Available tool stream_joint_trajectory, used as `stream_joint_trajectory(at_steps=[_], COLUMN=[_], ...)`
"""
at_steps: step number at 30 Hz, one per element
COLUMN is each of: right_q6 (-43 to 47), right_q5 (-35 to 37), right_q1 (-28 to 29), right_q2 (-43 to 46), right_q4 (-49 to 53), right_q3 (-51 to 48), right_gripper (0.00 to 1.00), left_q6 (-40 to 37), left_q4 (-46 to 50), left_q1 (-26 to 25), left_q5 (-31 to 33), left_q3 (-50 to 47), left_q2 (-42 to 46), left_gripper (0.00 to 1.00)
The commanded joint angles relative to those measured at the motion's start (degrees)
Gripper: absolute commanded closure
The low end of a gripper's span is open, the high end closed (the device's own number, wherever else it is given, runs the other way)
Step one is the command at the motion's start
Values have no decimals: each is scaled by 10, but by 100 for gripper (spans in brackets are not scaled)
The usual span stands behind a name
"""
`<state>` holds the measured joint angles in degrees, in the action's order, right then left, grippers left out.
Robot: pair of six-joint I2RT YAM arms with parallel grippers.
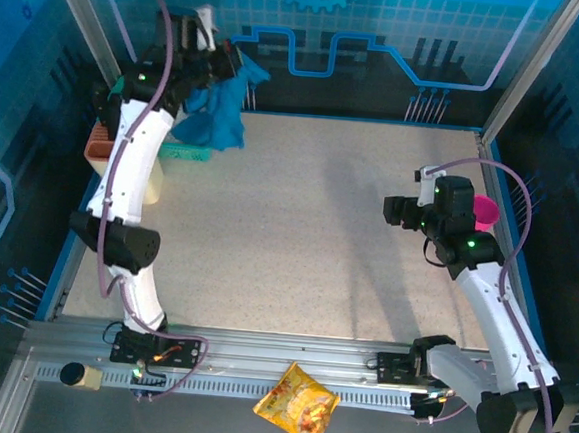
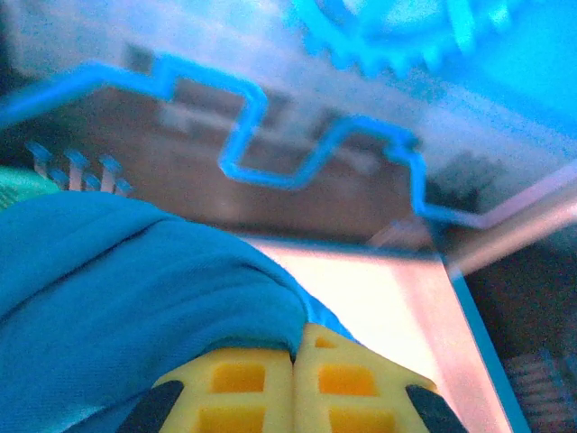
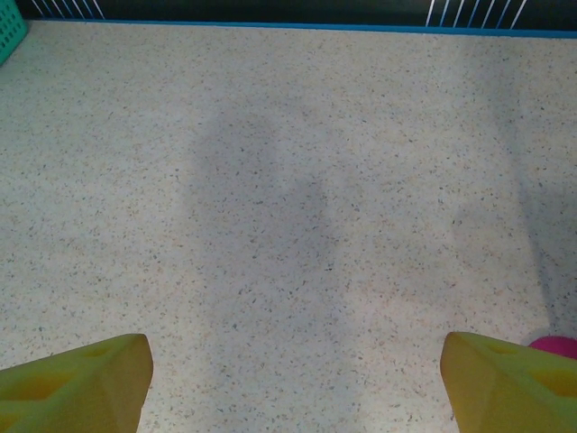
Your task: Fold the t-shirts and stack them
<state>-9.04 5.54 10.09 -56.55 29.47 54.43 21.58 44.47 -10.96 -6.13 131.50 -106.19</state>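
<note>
T-shirt [image 1: 217,116], plain teal-blue, soft thin cloth, hangs bunched in the air just above and to the right of the green lattice basket [image 1: 186,152]. Left gripper [image 1: 233,68] is clamped on the shirt's top. In the left wrist view its two yellow fingers [image 2: 234,388] are pressed together, w/ cloth caught at them and billowing out to one side. The shirt dangles below the pincer, long axis approx. vertical, lower folds close to the basket rim; can't tell if they touch.

Right gripper [image 1: 398,209] hovers well away from the basket, across the pale speckled table [image 1: 296,257]. Its jaws are wide apart w/ nothing between them. A pink cup [image 1: 486,210] sits farther still from the basket.

Left arm is by far the nearer and already has the grip. Judgement: the shirt must next go from over the basket to bare tabletop and be laid flat before any fold. Limp, crumpled fabric will prob. land wrinkled, so the right arm likely has to help spread it.
</note>
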Motion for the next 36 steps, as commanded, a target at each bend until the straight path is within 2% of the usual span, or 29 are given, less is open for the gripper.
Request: stream_joint_trajectory(at_steps=[1,5,8,11,14,19,20,24,29,33,36], right_q6=[-4,-8,-12,-11,-11,-12,-12,-17,-44,-88,-106], right_q5=[3,2,2,1,2,-9,-11,-24,-24,0,52], right_q1=[6,7,6,5,5,6,8,24,74,114,144], right_q2=[7,3,-4,-16,-25,-32,-35,-68,-171,-313,-425], right_q4=[1,-1,-5,-1,6,12,13,14,1,27,71], right_q3=[-8,-16,-19,-13,-7,-6,-5,-1,13,73,140], right_gripper=[15,15,13,12,12,11,11,11,15,21,27], left_q6=[-29,16,67,120,142,125,117,69,67,102,127], left_q4=[23,-69,-154,-217,-243,-220,-208,-142,-55,-2,-16], left_q1=[-76,-166,-215,-254,-291,-322,-321,-313,-276,-240,-229], left_q5=[-41,-54,-66,-93,-112,-83,-69,24,111,124,111], left_q3=[-104,-289,-416,-493,-511,-490,-484,-457,-445,-474,-533], left_q2=[33,60,38,-8,-49,-46,-36,23,77,92,102], left_gripper=[100,100,100,100,91,27,2,1,1,1,1])
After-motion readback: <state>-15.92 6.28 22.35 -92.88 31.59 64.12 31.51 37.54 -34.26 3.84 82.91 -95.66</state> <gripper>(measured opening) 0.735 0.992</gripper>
